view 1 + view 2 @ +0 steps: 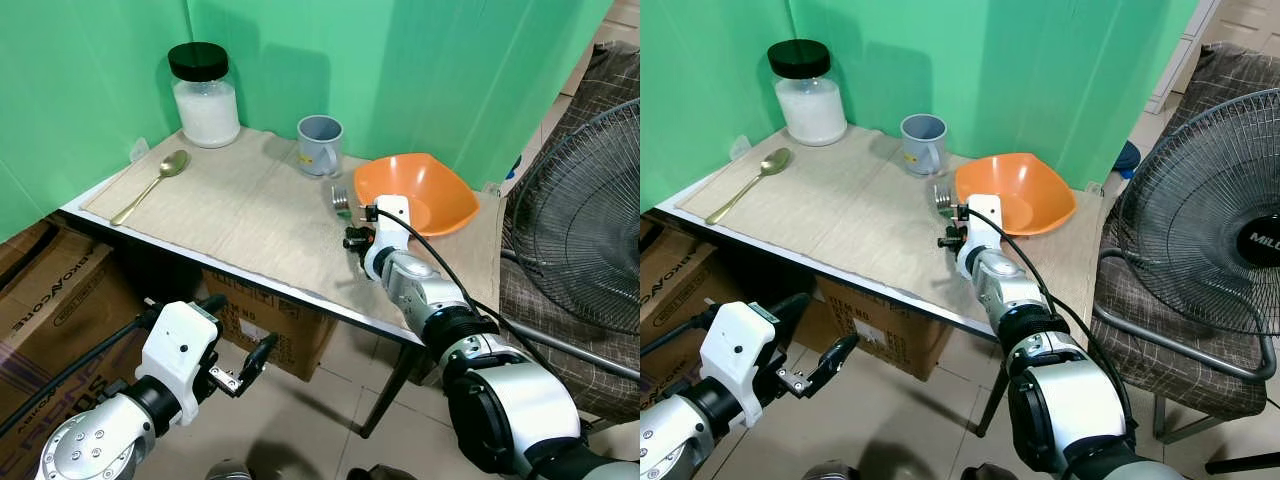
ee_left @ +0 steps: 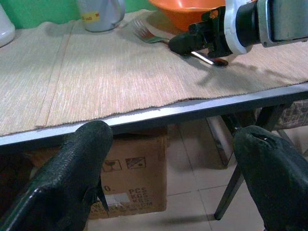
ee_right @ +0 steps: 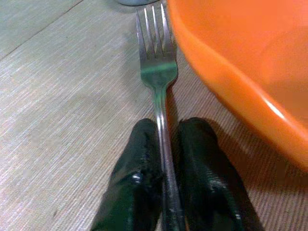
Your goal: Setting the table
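A steel fork (image 3: 156,72) lies on the beige placemat (image 1: 240,200), tines toward the grey mug (image 1: 320,145), right beside the orange bowl (image 1: 415,192). My right gripper (image 3: 166,126) is shut on the fork's handle, low over the mat at the bowl's near-left side; it also shows from the head (image 1: 355,238). A gold spoon (image 1: 152,185) rests at the mat's left end. In front of the table's front edge, my left gripper (image 1: 237,330) hangs open with nothing between its fingers (image 2: 82,163).
A glass jar (image 1: 204,95) of white grains with a black lid stands at the back left corner. Green screens close off the back. Cardboard boxes (image 1: 60,290) sit under the table. A standing fan (image 1: 590,230) and a chair (image 1: 1160,340) crowd the right side.
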Available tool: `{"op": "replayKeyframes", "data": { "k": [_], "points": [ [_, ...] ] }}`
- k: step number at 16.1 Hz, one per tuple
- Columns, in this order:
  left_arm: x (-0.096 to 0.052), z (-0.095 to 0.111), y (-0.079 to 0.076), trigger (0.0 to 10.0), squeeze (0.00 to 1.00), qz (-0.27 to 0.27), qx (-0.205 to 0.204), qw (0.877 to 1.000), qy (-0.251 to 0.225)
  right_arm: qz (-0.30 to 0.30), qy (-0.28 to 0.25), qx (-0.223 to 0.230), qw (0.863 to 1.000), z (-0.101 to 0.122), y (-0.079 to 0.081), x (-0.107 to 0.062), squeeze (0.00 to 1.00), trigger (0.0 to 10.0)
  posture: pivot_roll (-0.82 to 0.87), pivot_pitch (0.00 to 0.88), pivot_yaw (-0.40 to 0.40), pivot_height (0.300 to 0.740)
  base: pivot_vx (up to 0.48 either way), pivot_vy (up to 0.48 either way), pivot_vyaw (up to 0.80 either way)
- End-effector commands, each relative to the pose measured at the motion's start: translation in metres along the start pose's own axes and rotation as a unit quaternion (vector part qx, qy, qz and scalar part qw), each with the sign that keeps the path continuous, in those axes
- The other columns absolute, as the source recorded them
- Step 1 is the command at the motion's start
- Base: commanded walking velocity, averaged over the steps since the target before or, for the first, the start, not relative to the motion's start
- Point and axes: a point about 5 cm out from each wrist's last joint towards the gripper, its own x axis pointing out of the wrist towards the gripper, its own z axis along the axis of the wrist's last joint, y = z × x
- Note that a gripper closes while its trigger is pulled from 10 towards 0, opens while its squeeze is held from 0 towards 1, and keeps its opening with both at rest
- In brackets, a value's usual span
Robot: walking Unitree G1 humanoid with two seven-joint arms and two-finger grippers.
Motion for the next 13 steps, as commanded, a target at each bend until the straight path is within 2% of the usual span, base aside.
{"op": "replayKeyframes", "data": {
  "k": [1,5,9,10,11,13],
  "points": [
    [0.001,0.001,-0.002,10.0,0.00,-0.006,0.012,1.000,0.000,0.002,0.041,-0.009,0.999,-0.018,0.001,-0.001,0.00,0.0,0.19,0.070,-0.047,0.740,0.000,0.000,0.00],
    [0.001,0.000,-0.002,10.0,0.00,-0.006,0.015,1.000,0.001,0.006,0.038,-0.010,0.999,-0.018,0.003,0.000,0.00,0.0,0.19,0.068,-0.047,0.740,0.000,0.000,0.00],
    [0.002,0.002,0.002,10.0,0.00,0.000,0.022,1.000,-0.004,0.071,-0.012,-0.049,0.996,0.000,0.016,0.000,0.00,0.0,0.20,0.055,-0.048,0.740,0.000,0.000,0.00],
    [0.003,0.002,0.003,10.0,0.00,0.001,0.022,1.000,-0.005,0.093,-0.030,-0.030,0.995,0.006,0.019,0.000,0.00,0.0,0.20,0.051,-0.050,0.740,0.000,0.000,0.00],
    [0.003,0.003,0.004,10.0,0.00,0.004,0.024,1.000,-0.008,0.144,-0.068,-0.008,0.987,0.020,0.027,-0.003,0.00,0.0,0.20,0.045,-0.050,0.740,0.000,0.000,0.00],
    [0.004,0.003,0.005,10.0,0.00,0.005,0.025,1.000,-0.009,0.180,-0.090,-0.003,0.980,0.028,0.032,-0.006,0.00,0.0,0.20,0.042,-0.050,0.740,0.000,0.000,0.00]
  ]
}}
